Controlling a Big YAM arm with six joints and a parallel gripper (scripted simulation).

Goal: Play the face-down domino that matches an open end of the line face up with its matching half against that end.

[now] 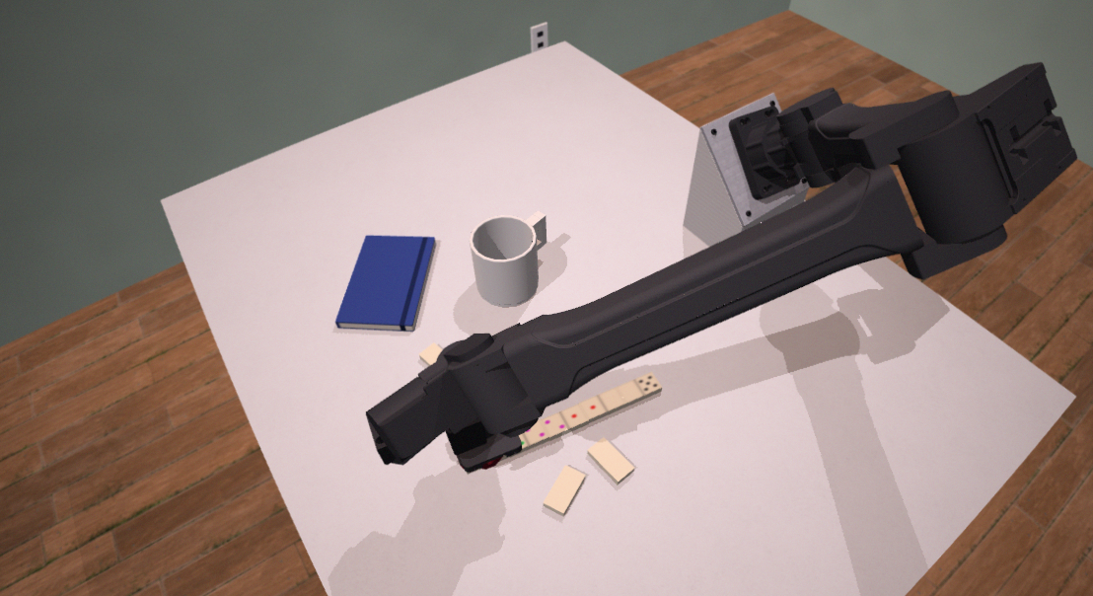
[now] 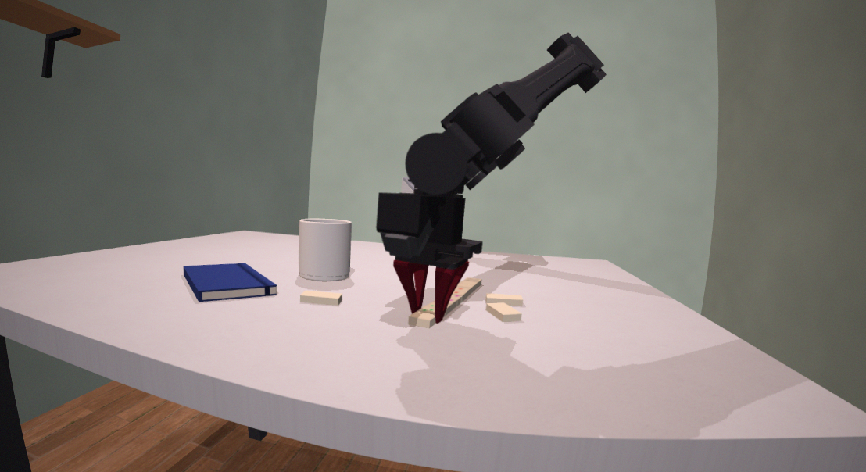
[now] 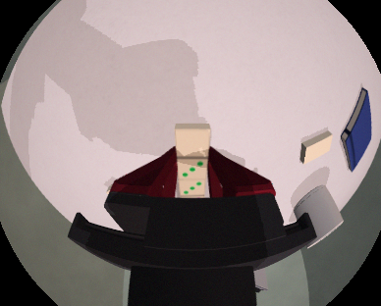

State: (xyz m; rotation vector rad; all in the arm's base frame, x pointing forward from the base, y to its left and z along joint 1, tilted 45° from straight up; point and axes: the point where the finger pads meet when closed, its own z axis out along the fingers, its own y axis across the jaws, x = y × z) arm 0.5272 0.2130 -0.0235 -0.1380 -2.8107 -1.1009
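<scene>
The line of face-up dominoes runs under the arm, with a black five at its far end. At its near end lies a domino with a blank outer half and a green three, flat and face up. Its three faces another green three; the two look touching and in line. My gripper is shut on this end domino, one red fingertip at each long side. Face-down dominoes lie apart from the line: two on one side, one on the other.
A grey mug stands beyond the single face-down domino. A blue notebook lies beside the mug. The arm hides part of the line in the top view.
</scene>
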